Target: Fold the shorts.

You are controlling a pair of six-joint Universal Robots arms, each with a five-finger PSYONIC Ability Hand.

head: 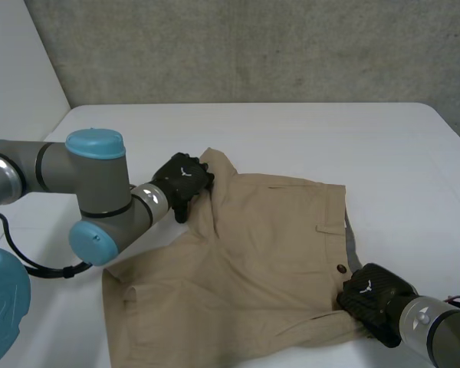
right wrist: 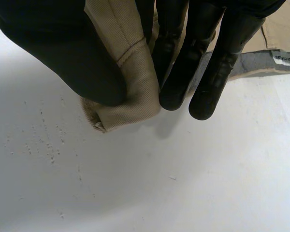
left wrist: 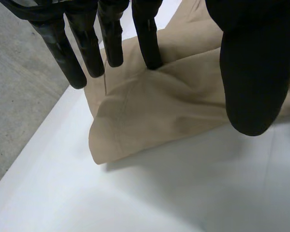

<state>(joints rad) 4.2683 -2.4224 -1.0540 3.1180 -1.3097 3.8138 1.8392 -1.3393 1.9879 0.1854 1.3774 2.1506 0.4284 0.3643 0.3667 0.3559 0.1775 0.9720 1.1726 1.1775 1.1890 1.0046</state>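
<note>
**Right hand grips a corner, left hand has no grip**

Nearest the robot, the right hand [head: 376,297] is at the near right corner of the shorts [head: 253,253], just beside the waistband button [head: 341,268]. Its wrist view shows a small bunched wad of tan cloth pinched between the thumb [right wrist: 63,58] and the fingers [right wrist: 176,72]. The shorts lie spread across the middle of the white counter [head: 291,130], mostly flat, with creases running toward the far left.

At that far left corner is the left hand [head: 182,182]. Its fingers [left wrist: 147,38] are straight and spread, with several fingertips and the thumb at the cloth but not closed on it, so it holds nothing. The corner under it is already doubled over on itself.

Risks, as I judge them:
- **Uneven pull:** if the right hand pulls alone, the free far side would likely drag and skew the fold.
- **Weak grip:** the right pinch takes in little cloth and may slip when lifted.
- **Trapped crease:** the doubled corner could get caught inside the fold.

Count: one pair of shorts, one button, two hands, one counter.
</note>
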